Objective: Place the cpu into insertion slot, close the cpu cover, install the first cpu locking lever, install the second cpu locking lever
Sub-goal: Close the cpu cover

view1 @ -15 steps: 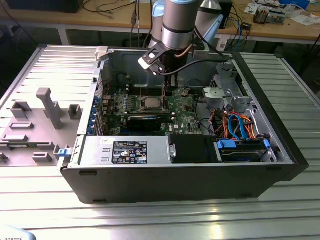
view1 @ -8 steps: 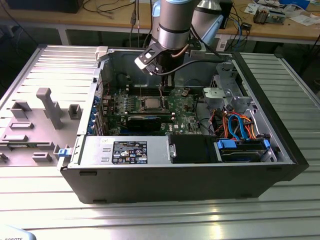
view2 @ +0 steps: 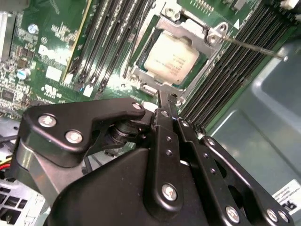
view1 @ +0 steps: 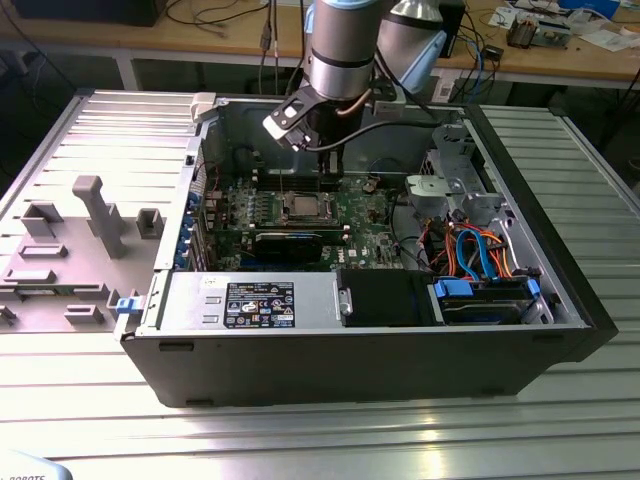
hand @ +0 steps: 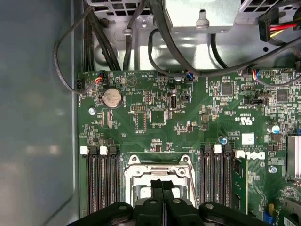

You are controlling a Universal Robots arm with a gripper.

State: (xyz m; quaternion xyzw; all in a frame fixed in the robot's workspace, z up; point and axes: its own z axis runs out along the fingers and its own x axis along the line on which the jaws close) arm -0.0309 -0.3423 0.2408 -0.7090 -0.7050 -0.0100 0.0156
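The cpu (view2: 170, 57), a silvery-tan square chip, lies in the insertion slot (view1: 303, 207) on the green motherboard. The cpu cover (view2: 210, 36), a silver frame, lies down around the chip and its rim also shows in the first wrist view (hand: 157, 168). A thin metal locking lever (view2: 256, 48) stands out from the socket's corner over the memory slots. My gripper (view2: 165, 97) hangs just above the socket's edge, fingers pressed together with nothing between them. It appears in the first wrist view (hand: 162, 183) and in the exterior view (view1: 322, 172) over the board.
Long black memory slots (hand: 101, 188) flank the socket on both sides. A black card (view1: 290, 243) lies in front of the socket, and blue and orange cables (view1: 480, 250) sit by the drive bay. The case walls (view1: 200, 160) close in around the board.
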